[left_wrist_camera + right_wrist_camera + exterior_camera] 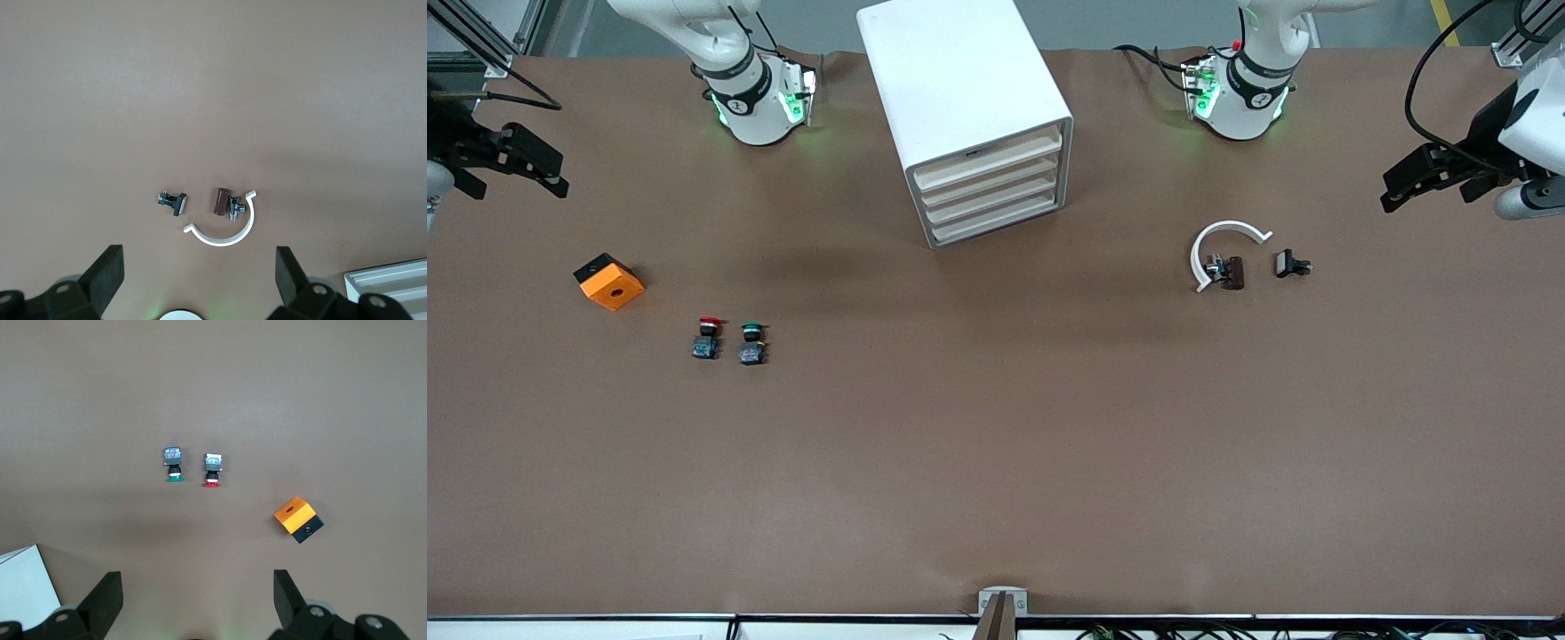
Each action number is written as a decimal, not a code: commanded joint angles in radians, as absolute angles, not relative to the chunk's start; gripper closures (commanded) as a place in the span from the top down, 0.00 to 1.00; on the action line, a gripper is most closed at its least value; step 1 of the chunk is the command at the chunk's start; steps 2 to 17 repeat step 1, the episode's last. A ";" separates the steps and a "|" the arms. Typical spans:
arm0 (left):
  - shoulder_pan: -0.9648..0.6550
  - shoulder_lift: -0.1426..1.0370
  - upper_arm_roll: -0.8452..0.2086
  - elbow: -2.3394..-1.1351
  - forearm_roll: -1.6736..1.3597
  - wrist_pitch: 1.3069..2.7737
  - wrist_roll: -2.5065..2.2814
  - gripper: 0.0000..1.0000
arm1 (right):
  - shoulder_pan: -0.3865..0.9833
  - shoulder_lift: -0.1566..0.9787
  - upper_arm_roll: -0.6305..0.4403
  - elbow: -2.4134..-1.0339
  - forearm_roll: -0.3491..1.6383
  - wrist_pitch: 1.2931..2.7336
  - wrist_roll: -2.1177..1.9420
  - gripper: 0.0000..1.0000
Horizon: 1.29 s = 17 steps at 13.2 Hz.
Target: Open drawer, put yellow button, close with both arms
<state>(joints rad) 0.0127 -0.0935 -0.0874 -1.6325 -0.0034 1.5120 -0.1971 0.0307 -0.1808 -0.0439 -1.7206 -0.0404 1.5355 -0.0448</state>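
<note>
Both claws, left claw (1414, 182) and right claw (516, 164), hang wide and empty at the bench ends; the drawer (989, 163) is shut, so hook its top lip squarely and pull straight.

The surface (996, 444) is plain brown. The cabinet (960, 80) is white with cream drawers (989, 182). A box (609, 283) is orange on black. Two buttons: one red-capped (708, 336), one green-capped (751, 342). The curved clip (1218, 242) is white. One tool is black, the other partly dark brown.
</note>
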 commanded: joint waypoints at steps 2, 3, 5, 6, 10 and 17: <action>0.020 -0.083 -0.095 -1.606 0.000 1.491 -0.195 1.00 | 0.026 -0.170 -0.041 -1.697 -0.031 1.517 -0.048 1.00; 0.020 -0.083 -0.095 -1.606 0.000 1.491 -0.195 1.00 | 0.026 -0.170 -0.041 -1.697 -0.031 1.517 -0.048 1.00; 0.020 -0.083 -0.095 -1.606 0.000 1.491 -0.195 1.00 | 0.026 -0.170 -0.041 -1.697 -0.031 1.517 -0.048 1.00; 0.020 -0.083 -0.095 -1.606 0.000 1.491 -0.195 1.00 | 0.026 -0.170 -0.041 -1.697 -0.031 1.517 -0.048 1.00; 0.020 -0.083 -0.095 -1.606 0.000 1.491 -0.195 1.00 | 0.026 -0.170 -0.041 -1.697 -0.031 1.517 -0.048 1.00; 0.020 -0.083 -0.095 -1.606 0.000 1.491 -0.195 1.00 | 0.026 -0.170 -0.041 -1.697 -0.031 1.517 -0.048 1.00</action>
